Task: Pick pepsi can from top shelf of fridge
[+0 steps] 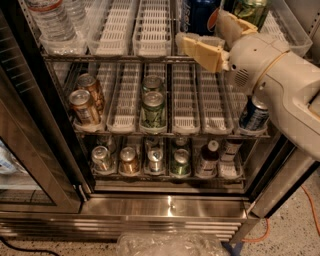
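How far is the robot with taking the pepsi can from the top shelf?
Done: the door is open and the gripper is up at the top shelf. In hand: its open fingers sit right in front of the pepsi can, not closed on it. Left: close on the can, lift it, and bring it out of the fridge.

Tall dark blue pepsi can (pixel 198 15) stood upright on the steel-framed fridge's (pixel 170 206) white-trayed wire top shelf (pixel 150 30), right side, with the end effector (pixel 204 31) spread just before it.
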You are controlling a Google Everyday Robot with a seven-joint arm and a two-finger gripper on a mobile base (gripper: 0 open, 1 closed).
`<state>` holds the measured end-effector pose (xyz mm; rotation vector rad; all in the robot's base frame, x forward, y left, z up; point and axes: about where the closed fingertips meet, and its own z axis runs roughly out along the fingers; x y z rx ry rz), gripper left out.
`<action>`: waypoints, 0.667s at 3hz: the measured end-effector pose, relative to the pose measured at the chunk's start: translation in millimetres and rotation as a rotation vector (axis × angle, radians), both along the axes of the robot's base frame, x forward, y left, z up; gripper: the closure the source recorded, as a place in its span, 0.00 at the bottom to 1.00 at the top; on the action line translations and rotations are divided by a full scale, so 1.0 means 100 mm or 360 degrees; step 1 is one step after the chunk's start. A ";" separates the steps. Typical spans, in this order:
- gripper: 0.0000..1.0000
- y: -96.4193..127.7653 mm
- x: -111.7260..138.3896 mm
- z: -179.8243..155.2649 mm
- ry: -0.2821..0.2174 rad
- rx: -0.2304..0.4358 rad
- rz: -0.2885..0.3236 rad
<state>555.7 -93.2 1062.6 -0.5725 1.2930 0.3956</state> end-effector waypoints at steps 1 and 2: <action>0.28 0.06 0.05 0.01 -0.0010 -0.0026 -0.0007; 0.29 0.10 0.11 0.00 -0.0010 -0.0041 -0.0011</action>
